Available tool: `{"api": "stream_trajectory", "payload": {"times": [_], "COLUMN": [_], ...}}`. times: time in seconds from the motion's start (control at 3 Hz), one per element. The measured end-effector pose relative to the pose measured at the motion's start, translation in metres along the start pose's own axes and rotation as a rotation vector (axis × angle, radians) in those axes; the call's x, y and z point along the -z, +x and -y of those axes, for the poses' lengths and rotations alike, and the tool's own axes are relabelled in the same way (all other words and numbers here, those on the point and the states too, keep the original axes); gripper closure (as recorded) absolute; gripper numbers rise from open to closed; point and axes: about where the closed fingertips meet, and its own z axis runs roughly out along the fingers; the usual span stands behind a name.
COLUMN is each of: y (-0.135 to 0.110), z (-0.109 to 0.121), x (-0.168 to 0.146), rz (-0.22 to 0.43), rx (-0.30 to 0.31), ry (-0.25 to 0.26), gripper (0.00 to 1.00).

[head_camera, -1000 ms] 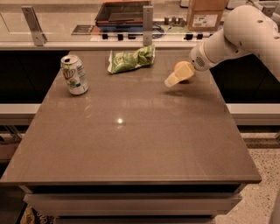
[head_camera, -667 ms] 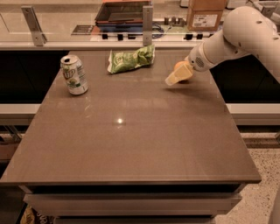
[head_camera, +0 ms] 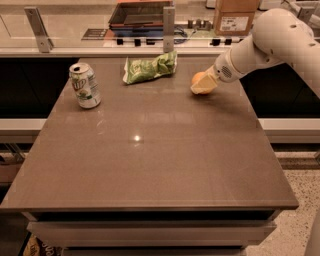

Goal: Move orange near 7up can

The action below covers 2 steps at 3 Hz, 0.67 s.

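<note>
Most of the view is filled by a brown table [head_camera: 150, 165] with a smooth, faintly glossy top, behind which a pale counter [head_camera: 75, 37] is seen running across the background.

At the far right of the table top the gripper [head_camera: 202, 87] is found, a cream-coloured wedge lowered close to the surface. Whether it is clamped on anything or released cannot be told. The orange [head_camera: 198, 78] is seen directly behind it and touching it, with only its upper left part showing past the cream tip. From the gripper a white arm [head_camera: 270, 45] is carried up and to the right, out past the table edge.

Just beside the orange, to its left along the far edge, a green snack bag [head_camera: 150, 67] is laid flat and crumpled. The 7up can [head_camera: 85, 86] is stood upright near the far left corner, well apart from the orange, with the bag lying between the two. Its silver top is turned upward and its green lettering is faced toward the camera.

On the counter behind, a dark tray [head_camera: 140, 12] is set, a grey metal post [head_camera: 168, 22] is stood in front of it, and a cardboard box [head_camera: 236, 15] is placed to the right. Speckled floor [head_camera: 300, 230] is shown at the lower right.
</note>
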Motion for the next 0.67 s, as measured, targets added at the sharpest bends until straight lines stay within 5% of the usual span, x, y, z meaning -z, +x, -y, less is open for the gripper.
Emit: {"api": "stream_trajectory", "payload": {"times": [0.33, 0.67], "y": [0.0002, -0.0008], "z": [-0.0013, -0.0035], "x": [-0.0027, -0.0038], "rz": [-0.002, -0.005], "rx": [0.0, 0.003], "ry": [-0.004, -0.011], "gripper": [0.9, 1.0]}}
